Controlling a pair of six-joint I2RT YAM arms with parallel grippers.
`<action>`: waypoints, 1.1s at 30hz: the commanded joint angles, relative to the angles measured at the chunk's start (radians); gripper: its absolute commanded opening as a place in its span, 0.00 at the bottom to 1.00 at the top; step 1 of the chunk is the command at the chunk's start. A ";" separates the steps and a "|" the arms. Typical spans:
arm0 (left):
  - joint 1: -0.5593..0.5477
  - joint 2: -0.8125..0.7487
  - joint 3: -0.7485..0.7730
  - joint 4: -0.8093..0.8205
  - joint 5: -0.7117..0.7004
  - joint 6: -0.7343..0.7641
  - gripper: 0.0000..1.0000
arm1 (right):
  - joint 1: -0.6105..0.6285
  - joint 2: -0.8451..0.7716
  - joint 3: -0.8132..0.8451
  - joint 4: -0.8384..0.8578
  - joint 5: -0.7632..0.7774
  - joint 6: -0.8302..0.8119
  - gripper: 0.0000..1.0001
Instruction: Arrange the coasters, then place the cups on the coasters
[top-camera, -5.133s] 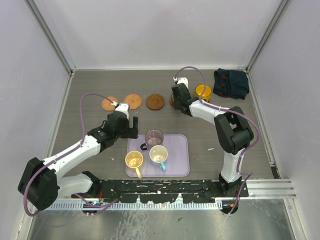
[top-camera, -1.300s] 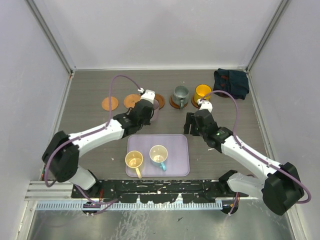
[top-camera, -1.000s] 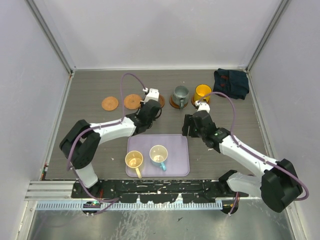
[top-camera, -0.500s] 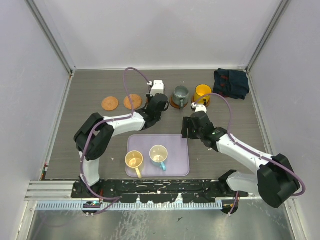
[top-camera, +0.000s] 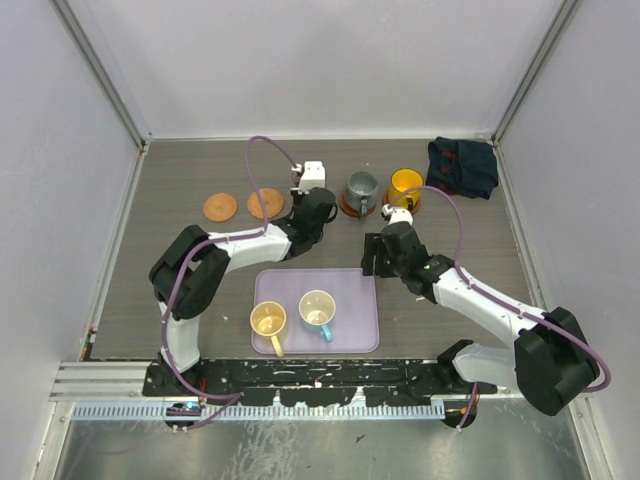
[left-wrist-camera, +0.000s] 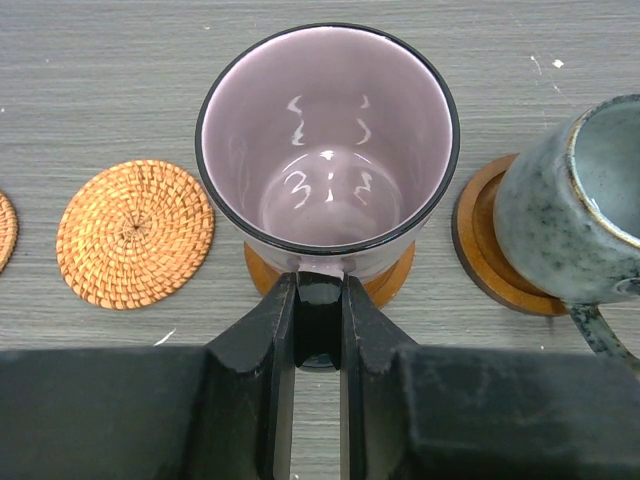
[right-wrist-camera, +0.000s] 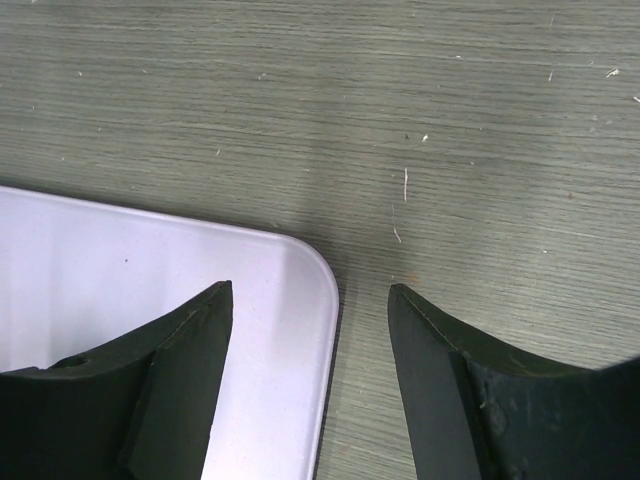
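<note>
My left gripper is shut on the handle of the translucent purple cup, which stands upright on or just over a brown coaster. In the top view the left gripper hides that cup. Two bare woven coasters lie to its left. The grey-green cup and the yellow-orange cup each stand on a coaster. On the lavender tray stand a cream-yellow cup and a white cup with a blue handle. My right gripper is open and empty over the tray's far right corner.
A dark folded cloth lies at the back right corner. The grey-green cup on its coaster stands close to the right of the purple cup. Grey walls close in the table on three sides.
The left arm has carried the purple cup almost straight back, onto the third coaster's spot, then held still. The right gripper has moved from the grey-green cup to the tray's corner.
</note>
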 joint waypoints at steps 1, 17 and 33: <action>0.013 -0.012 0.054 0.060 -0.059 -0.061 0.00 | 0.004 -0.003 -0.001 0.044 -0.005 -0.006 0.68; 0.015 0.007 0.069 0.013 -0.044 -0.097 0.00 | 0.004 -0.001 -0.002 0.042 -0.018 0.002 0.68; 0.028 0.052 0.125 -0.030 -0.006 -0.116 0.00 | 0.004 0.001 -0.012 0.045 -0.020 0.013 0.68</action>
